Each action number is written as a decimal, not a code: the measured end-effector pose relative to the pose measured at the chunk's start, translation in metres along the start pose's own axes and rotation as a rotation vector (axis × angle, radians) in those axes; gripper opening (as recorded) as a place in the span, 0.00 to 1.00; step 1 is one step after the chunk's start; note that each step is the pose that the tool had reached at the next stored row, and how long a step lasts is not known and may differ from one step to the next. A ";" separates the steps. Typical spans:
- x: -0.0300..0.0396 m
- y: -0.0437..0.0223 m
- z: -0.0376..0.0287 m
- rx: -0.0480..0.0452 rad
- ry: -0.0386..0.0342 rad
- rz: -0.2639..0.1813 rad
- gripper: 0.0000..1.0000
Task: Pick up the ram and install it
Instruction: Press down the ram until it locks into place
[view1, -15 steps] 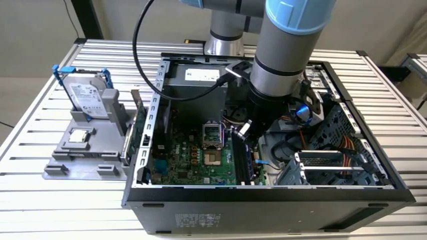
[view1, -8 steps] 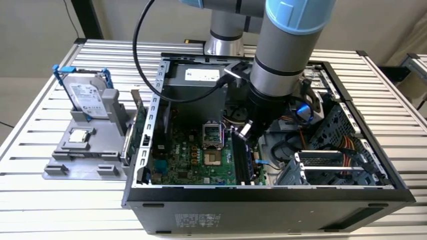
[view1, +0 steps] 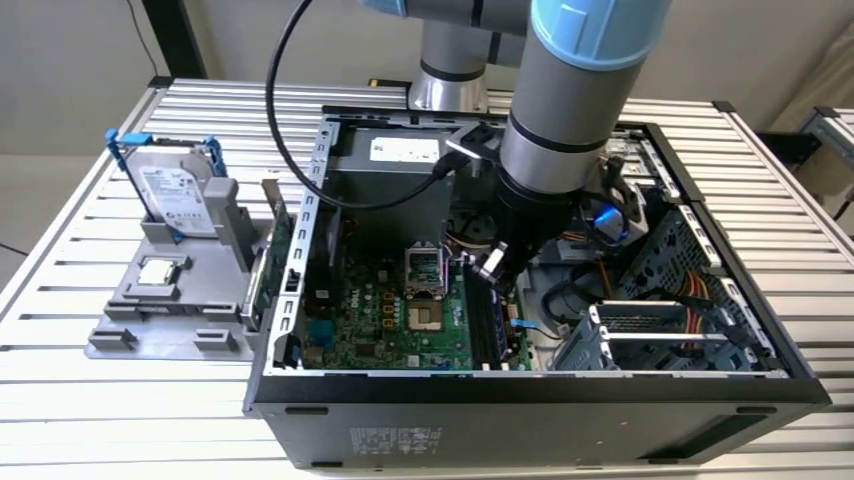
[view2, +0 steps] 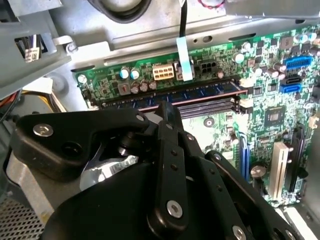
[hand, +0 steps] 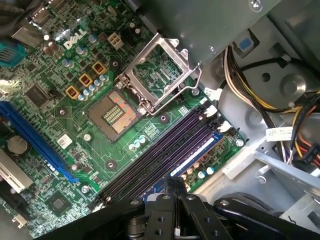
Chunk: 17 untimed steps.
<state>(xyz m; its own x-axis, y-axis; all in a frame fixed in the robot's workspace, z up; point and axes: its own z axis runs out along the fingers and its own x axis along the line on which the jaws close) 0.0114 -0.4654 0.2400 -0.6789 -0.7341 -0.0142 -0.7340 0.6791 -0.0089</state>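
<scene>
The ram (view2: 210, 91) is a thin bluish stick lying along the outermost of the black motherboard slots (hand: 150, 165). In the first wrist view the ram (hand: 197, 152) gleams pale blue between the slot clips. My gripper (view2: 167, 106) is shut, its black fingertips together at the ram's upper edge near the stick's middle. I cannot tell whether they touch it. In the first wrist view my gripper (hand: 172, 182) hangs over the same slot. In the exterior view my gripper (view1: 487, 268) reaches down into the open computer case (view1: 534, 392), over the far end of the slots.
An open processor socket (hand: 112, 112) with its raised metal frame (hand: 160, 70) lies beside the slots. Coloured cables (view1: 641, 300) and a drive cage (view1: 667, 335) crowd the exterior view's right. Outside the case, a grey stand (view1: 160, 315) carries a hard drive (view1: 174, 190) and a processor chip (view1: 160, 270).
</scene>
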 end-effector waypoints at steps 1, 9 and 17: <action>0.0000 0.0000 0.0000 -0.0001 -0.0001 -0.006 0.00; 0.0000 0.0000 0.0000 -0.0008 -0.0005 -0.053 0.00; 0.0000 0.0000 -0.0001 -0.0009 -0.0011 -0.095 0.00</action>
<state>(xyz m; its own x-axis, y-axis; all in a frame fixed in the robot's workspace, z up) 0.0114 -0.4654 0.2401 -0.6060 -0.7954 -0.0144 -0.7953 0.6061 -0.0093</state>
